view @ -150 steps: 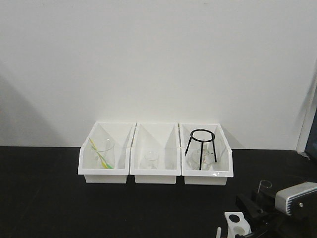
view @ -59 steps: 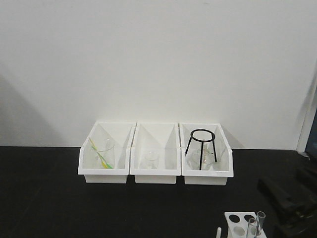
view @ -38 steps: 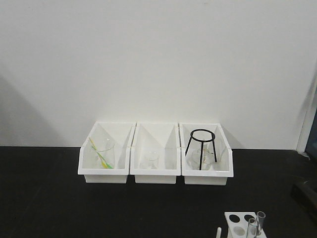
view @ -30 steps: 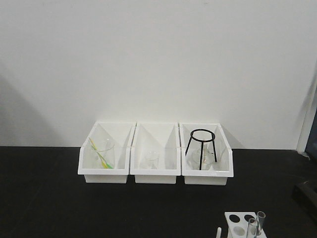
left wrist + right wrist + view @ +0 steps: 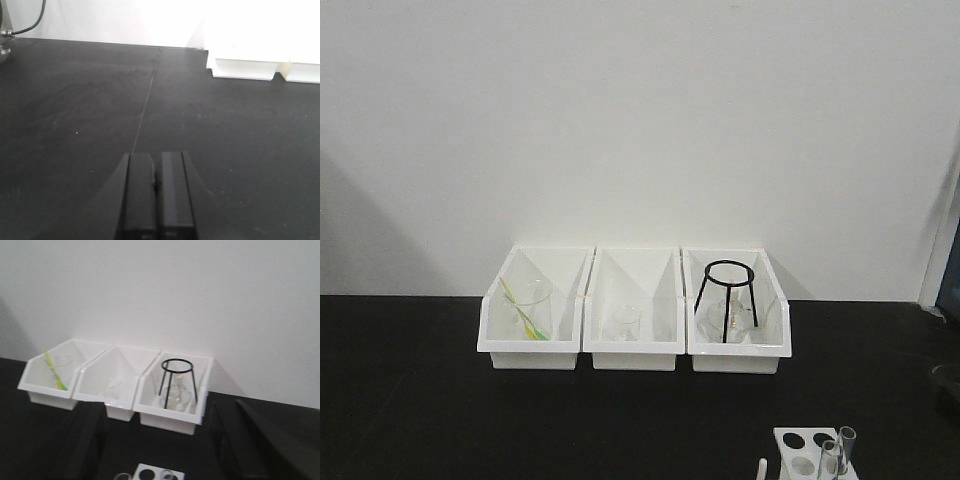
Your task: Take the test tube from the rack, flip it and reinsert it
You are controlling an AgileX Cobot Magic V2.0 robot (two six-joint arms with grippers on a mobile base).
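Observation:
The white rack (image 5: pixel 800 440) stands at the bottom right of the black table in the front view. Two clear test tubes (image 5: pixel 845 445) (image 5: pixel 830 458) stand upright in it, side by side. In the right wrist view the rack (image 5: pixel 157 474) lies at the bottom edge, with the tube rims (image 5: pixel 167 473) just showing. My right gripper (image 5: pixel 159 412) is open, its dark fingers (image 5: pixel 85 440) spread wide to either side above the rack, holding nothing. Over bare table, my left gripper (image 5: pixel 156 157) is shut with nothing in it. Neither gripper shows in the front view.
Three white bins line the back wall. The left bin (image 5: pixel 530 345) holds a beaker with a yellow-green stick. A small beaker sits in the middle bin (image 5: pixel 632 345), and a black tripod and flask in the right bin (image 5: pixel 738 348). A cable (image 5: pixel 30 25) hangs at the far left.
My right gripper, which held a tube above the rack, has let go and drawn back out of the front view to the right. Both tubes now stand in the rack.

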